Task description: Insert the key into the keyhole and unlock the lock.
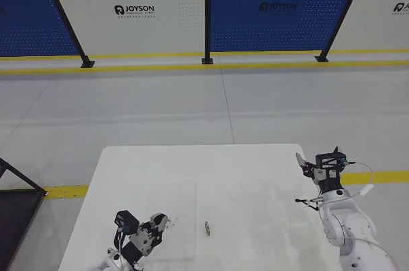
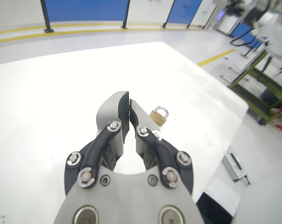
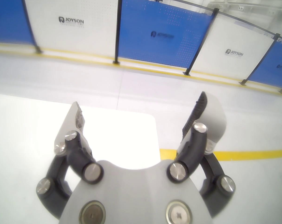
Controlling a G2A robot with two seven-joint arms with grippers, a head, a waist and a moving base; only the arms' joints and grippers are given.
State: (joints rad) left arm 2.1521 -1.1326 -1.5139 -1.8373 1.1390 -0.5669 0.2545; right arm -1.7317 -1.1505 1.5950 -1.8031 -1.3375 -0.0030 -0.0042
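Observation:
A small brass padlock [image 1: 206, 227] with a silver shackle lies on the white table [image 1: 191, 176] near its front edge. In the left wrist view the padlock [image 2: 157, 117] rests just beyond and to one side of my left gripper [image 2: 129, 100]. That gripper is shut, pads together, and nothing shows between them. A small silver piece [image 2: 156, 135] peeks out beside one finger; I cannot tell whether it is the key. From above, the left gripper [image 1: 162, 222] sits a short way left of the padlock. My right gripper [image 1: 317, 161] hangs open with nothing in it [image 3: 139, 101] over the table's far right corner.
The table's right edge [image 2: 236, 108] lies well away from the padlock. A green metal frame [image 2: 255, 75] stands off that side and a grey box [image 2: 234, 167] lies on the floor. A black cart [image 1: 5, 196] stands left of the table.

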